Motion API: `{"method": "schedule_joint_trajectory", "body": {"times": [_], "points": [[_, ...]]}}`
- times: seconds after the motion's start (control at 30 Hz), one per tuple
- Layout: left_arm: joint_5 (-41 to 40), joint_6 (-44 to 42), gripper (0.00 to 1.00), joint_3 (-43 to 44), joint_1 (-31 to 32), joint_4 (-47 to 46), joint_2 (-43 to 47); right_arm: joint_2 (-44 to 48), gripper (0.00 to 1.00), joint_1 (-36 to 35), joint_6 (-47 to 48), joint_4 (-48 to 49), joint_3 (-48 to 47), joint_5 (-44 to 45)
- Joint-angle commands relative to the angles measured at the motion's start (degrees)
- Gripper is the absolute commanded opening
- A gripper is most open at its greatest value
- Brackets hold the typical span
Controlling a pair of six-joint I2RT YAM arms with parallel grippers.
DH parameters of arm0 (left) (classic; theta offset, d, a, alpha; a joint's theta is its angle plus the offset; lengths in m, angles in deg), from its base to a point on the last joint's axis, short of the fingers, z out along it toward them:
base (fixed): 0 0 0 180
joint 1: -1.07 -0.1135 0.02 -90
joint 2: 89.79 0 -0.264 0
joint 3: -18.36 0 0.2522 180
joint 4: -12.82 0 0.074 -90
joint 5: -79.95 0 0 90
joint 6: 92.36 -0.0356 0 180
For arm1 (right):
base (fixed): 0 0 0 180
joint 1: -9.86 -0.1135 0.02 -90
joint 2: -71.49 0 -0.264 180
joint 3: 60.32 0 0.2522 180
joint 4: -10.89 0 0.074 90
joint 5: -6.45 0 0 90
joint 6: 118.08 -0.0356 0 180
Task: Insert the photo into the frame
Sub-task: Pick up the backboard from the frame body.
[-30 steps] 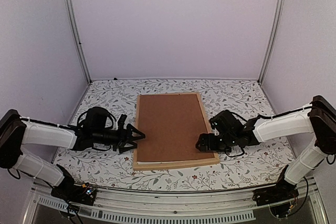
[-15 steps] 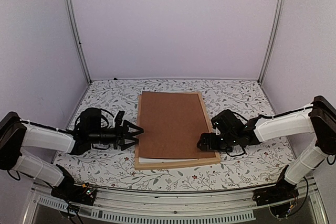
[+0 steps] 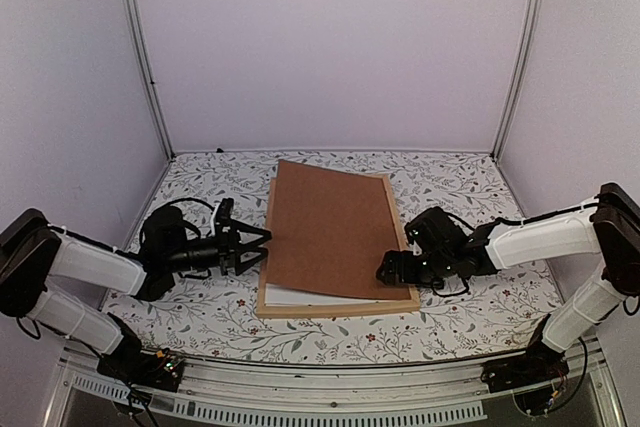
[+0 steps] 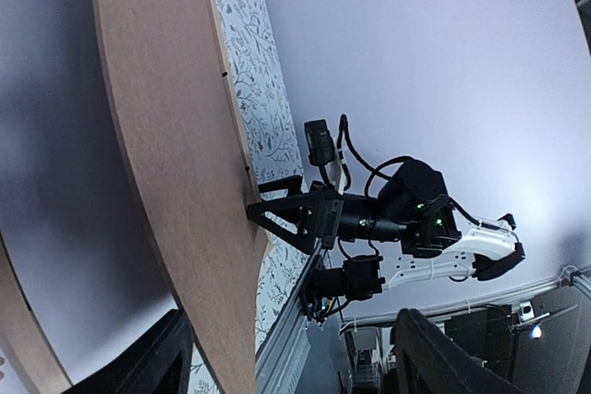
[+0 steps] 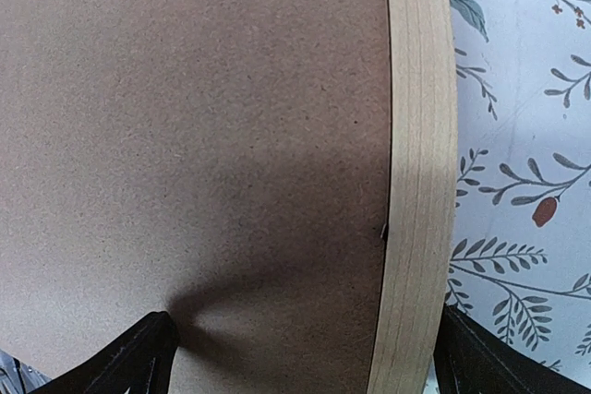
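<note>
Shows the floral bench (image 3: 450,179) bearing the frame (image 3: 340,309) flat at its middle, under a brown backing board (image 3: 330,232) tilted with its left edge raised. Hides all inside but a white sheet (image 3: 290,296) at the near left corner: photo or mat, cannot tell. Has the left gripper (image 3: 263,247) wide at that raised edge, the right gripper (image 3: 385,272) wide over the frame's right bar.

One frame (image 3: 340,308), one backing board (image 3: 325,232)
</note>
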Motion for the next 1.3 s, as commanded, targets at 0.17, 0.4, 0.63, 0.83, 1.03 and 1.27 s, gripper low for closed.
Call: {"method": "schedule_joint_trajectory", "body": {"times": [0.17,0.4,0.63,0.83,1.03,1.27], "points": [[3.81,1.47,0.77,0.74,1.22,-15.53,-2.16,0.14,0.99,-1.98,1.11,5.94,-0.09,-8.38],[2.16,3.11,0.77,1.00,1.33,-15.71,-2.90,0.48,0.99,-1.96,1.38,6.18,-0.36,-8.90],[0.97,1.92,0.75,0.94,1.37,-11.31,-1.16,3.27,0.99,-1.96,1.39,4.44,-1.06,-7.22],[0.00,-0.62,0.75,1.00,1.33,-6.35,1.31,4.30,0.99,-1.97,1.66,2.01,-3.42,-6.09],[-0.38,-2.10,0.75,0.99,1.35,-4.10,2.32,4.35,0.99,-1.96,1.62,0.02,-5.46,-4.78],[-0.48,-2.84,0.75,0.91,1.37,-3.39,2.28,5.59,0.99,-1.96,1.08,-1.88,-6.72,-2.98]]}}
